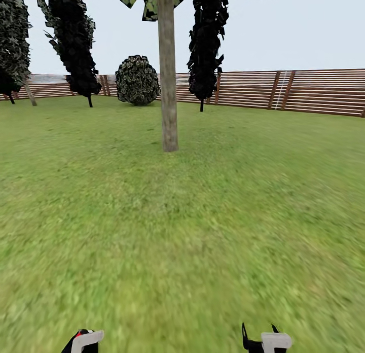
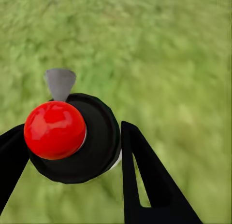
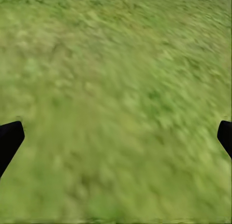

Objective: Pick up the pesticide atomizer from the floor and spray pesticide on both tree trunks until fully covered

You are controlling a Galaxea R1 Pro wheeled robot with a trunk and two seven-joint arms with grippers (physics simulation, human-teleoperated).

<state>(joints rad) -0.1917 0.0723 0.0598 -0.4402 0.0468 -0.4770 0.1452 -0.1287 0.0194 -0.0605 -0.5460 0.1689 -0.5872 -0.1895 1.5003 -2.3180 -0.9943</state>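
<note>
You hold the pesticide atomizer (image 2: 72, 139) between the left gripper (image 2: 67, 151) jaws, right gripper (image 3: 116, 137) jaws wide and empty; transit step, tree trunk (image 1: 167, 89) far ahead across the grass (image 1: 203, 216): close in before spraying.

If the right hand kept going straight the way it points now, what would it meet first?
Grass. The right hand is open with nothing between its fingers, and the right wrist view looks straight at the lawn. How far off the lawn lies is unclear.

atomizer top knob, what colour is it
Bright red: the round knob sits on the dark pesticide atomizer held in the left gripper, best seen in the left wrist view.
</note>
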